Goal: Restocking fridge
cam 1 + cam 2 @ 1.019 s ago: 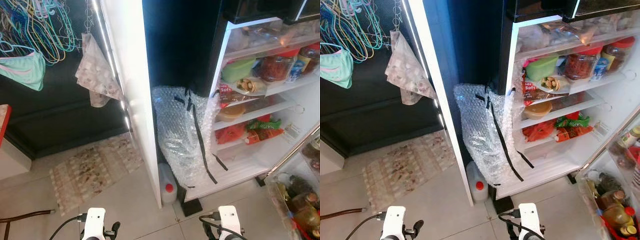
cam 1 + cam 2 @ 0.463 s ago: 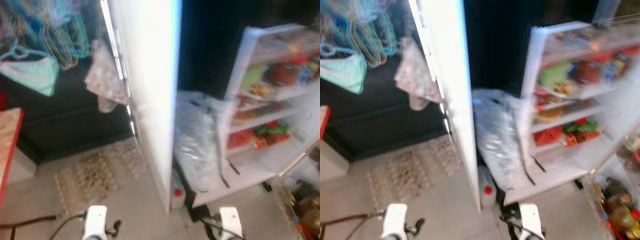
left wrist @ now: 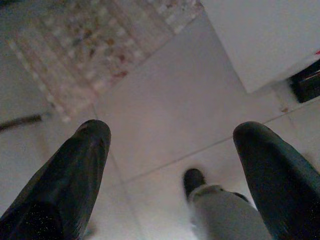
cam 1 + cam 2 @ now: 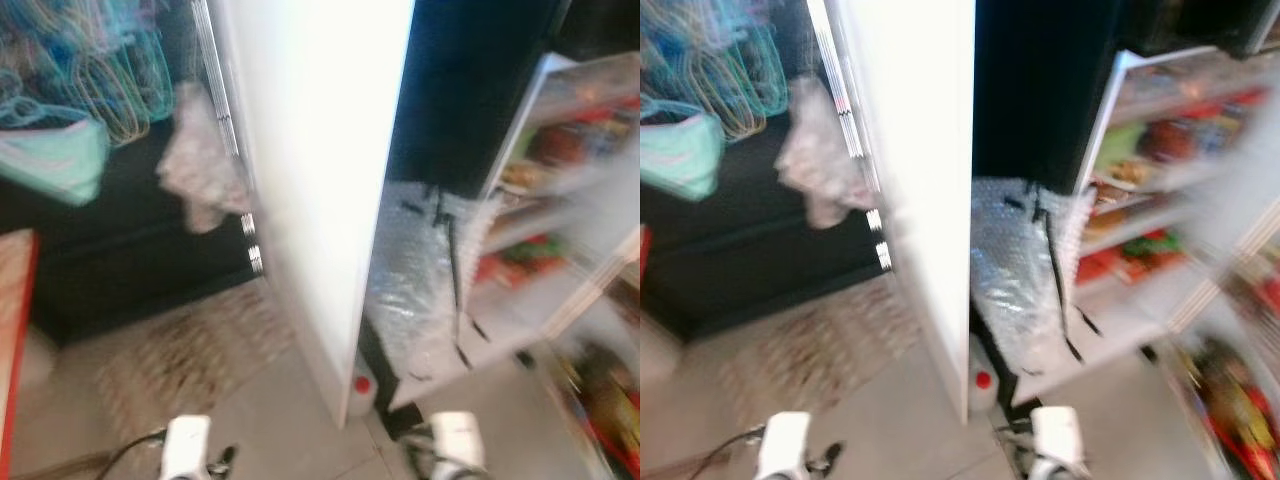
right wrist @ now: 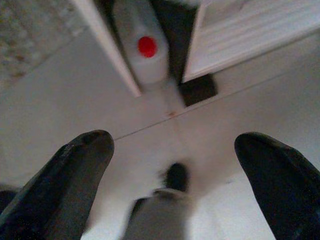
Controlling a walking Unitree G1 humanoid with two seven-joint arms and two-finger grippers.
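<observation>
Both hands empty right now: left gripper (image 3: pixel 167 165) and right gripper (image 5: pixel 170 170) hang spread wide over the floor. Fridge (image 4: pixel 1160 180) stands open, far right. Its blurry jars are probably heavy, slick glass, so I'd grab around the body.

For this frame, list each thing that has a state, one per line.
Fridge: door open, shelves stocked.
Jug: upright on the floor, red cap on.
Bubble wrap: taped against the fridge's side.
Cloth: hanging.
Left gripper: open, nothing held.
Right gripper: open, nothing held.
</observation>
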